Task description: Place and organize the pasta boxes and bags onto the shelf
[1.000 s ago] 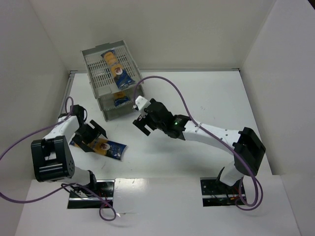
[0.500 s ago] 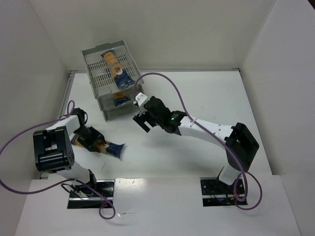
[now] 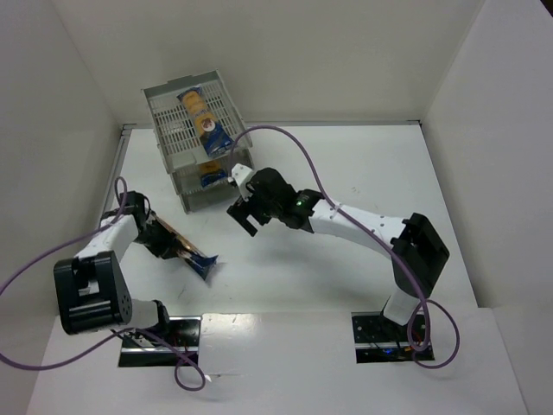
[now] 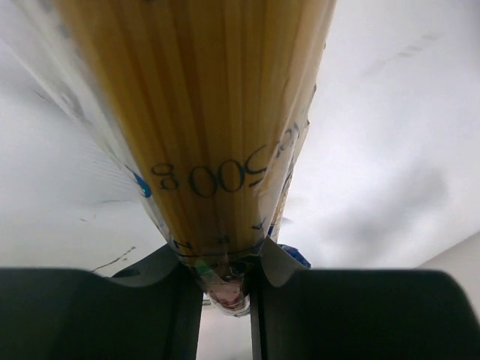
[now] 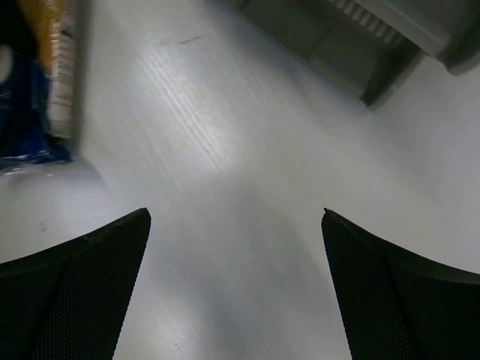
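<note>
Yellow-orange packet [image 3: 186,252] with dark blue ends, tilted edge-up over the counter [image 3: 346,173] at the left, clamped around its middle in the left end effector [image 3: 162,238]; best raised slowly and kept level, likely to sag at the free ends; grey slotted shelf [image 3: 168,143] beyond, holding a top packet [image 3: 203,117] and a lower packet [image 3: 210,173]; right end effector [image 3: 244,212] spread apart, empty, beside the shelf.

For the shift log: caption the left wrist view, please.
Left gripper shut on the middle of a pasta packet, yellow spaghetti filling the frame.
</note>
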